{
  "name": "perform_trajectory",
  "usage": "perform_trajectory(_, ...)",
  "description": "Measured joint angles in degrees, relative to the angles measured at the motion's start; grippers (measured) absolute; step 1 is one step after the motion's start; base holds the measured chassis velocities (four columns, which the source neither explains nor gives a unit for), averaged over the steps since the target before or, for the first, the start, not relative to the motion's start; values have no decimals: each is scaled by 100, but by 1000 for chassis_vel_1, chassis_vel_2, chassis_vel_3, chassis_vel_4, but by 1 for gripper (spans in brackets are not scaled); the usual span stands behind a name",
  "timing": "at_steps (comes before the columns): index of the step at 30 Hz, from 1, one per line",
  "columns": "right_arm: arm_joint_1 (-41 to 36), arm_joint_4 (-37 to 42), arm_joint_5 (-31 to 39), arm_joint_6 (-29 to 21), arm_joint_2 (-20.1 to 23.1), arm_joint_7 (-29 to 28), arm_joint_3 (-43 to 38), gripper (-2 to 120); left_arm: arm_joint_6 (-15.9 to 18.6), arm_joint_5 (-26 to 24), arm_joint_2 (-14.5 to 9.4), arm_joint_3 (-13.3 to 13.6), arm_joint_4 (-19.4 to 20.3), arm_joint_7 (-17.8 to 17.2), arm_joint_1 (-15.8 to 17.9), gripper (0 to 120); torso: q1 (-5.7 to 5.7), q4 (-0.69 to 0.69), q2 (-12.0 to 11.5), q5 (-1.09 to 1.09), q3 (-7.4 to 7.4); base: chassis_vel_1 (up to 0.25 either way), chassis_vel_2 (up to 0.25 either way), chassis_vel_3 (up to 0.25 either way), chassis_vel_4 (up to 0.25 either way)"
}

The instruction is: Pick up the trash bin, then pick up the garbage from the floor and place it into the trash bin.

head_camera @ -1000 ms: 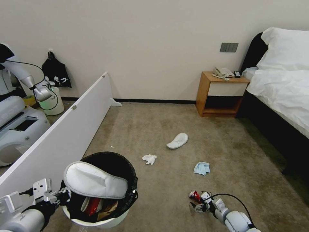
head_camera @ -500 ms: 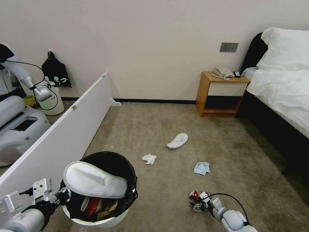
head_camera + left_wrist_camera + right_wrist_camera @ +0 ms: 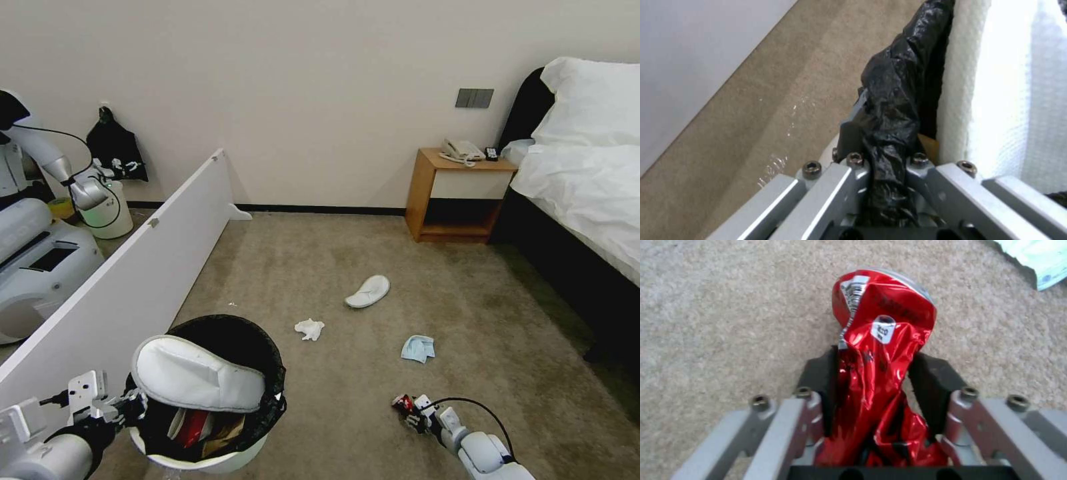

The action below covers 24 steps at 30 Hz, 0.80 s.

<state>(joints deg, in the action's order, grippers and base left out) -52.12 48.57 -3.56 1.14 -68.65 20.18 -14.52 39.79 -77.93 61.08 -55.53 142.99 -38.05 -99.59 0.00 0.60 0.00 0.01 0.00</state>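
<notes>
The trash bin (image 3: 200, 460), white with a black liner, stands low on the left, and my left gripper (image 3: 133, 404) is shut on its rim. The left wrist view shows the jaws pinching the black liner (image 3: 891, 110). One white slipper (image 3: 193, 375) lies across the bin's mouth over a red packet (image 3: 190, 427) and brown paper (image 3: 223, 433). My right gripper (image 3: 411, 412) is down at the carpet, closing on the crushed red can (image 3: 882, 336). A second slipper (image 3: 368, 291), a white tissue (image 3: 309, 328) and a light-blue mask (image 3: 418, 348) lie on the carpet ahead.
A long white partition board (image 3: 133, 280) runs along the left. Behind it stand another robot and a white bucket (image 3: 110, 212). A wooden nightstand (image 3: 457, 197) and a bed (image 3: 587, 193) take up the right side. Open carpet lies between them.
The right gripper's fingers have closed in on the red can and shifted slightly on the carpet. The left arm and the bin have not moved.
</notes>
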Motion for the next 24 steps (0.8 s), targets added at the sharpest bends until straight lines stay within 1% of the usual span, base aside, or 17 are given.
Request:
perform_trajectory(1,0,0,0,0,0,0,0,37,0,0,0,0,0,0,0,3,0,0,0,0,0,0,0,0,0)
perform_trajectory(3,-28,-14,35,26,20,55,-50,29,0,2,1,-14,10,0,-18,3,0,-1,1,-2,0,0,0,0,0)
perform_trajectory(4,-28,-14,35,26,20,55,-50,29,0,2,1,-14,10,0,-18,3,0,-1,1,-2,0,0,0,0,0)
perform_trajectory(5,-45,-5,62,35,42,82,-59,26,0,4,0,-16,16,-1,-18,3,0,-1,0,-2,0,0,0,0,0)
perform_trajectory(9,-97,64,151,56,104,144,-61,25,0,4,0,-12,23,0,-16,3,0,0,0,1,0,0,0,0,0)
perform_trajectory(13,-223,330,373,173,262,216,-102,23,0,7,-3,4,24,-3,-4,3,0,7,0,0,1,0,0,0,0)
perform_trajectory(14,-263,464,483,273,286,227,-169,20,0,8,-3,17,25,-3,6,3,0,5,0,-1,1,0,0,0,0)
perform_trajectory(15,-263,464,483,273,286,227,-169,20,0,8,-3,17,25,-3,6,3,0,5,0,-1,1,0,0,0,0)
perform_trajectory(16,-291,560,549,358,294,228,-238,19,0,8,-3,28,24,-3,16,3,0,1,0,0,1,0,0,0,0)
perform_trajectory(18,-300,595,569,391,298,229,-261,19,0,8,-3,30,24,-3,20,3,0,1,0,1,1,0,0,0,0)
perform_trajectory(20,-376,1009,803,605,358,217,-507,19,1,9,-6,37,23,-3,33,3,0,1,0,0,1,0,0,0,0)
perform_trajectory(21,-376,1009,803,605,358,217,-507,19,1,9,-6,37,23,-3,33,3,0,1,0,0,1,0,0,0,0)
perform_trajectory(22,-432,1344,959,687,409,208,-637,19,1,7,-8,37,23,-3,30,3,0,2,0,-1,1,0,0,0,0)
perform_trajectory(23,-455,1485,1023,711,430,206,-674,19,2,6,-9,37,24,-3,26,3,0,4,0,0,1,0,0,0,0)
perform_trajectory(24,-518,1995,1301,765,514,207,-759,19,2,6,-13,37,25,-2,3,3,0,3,0,-1,1,0,0,0,0)
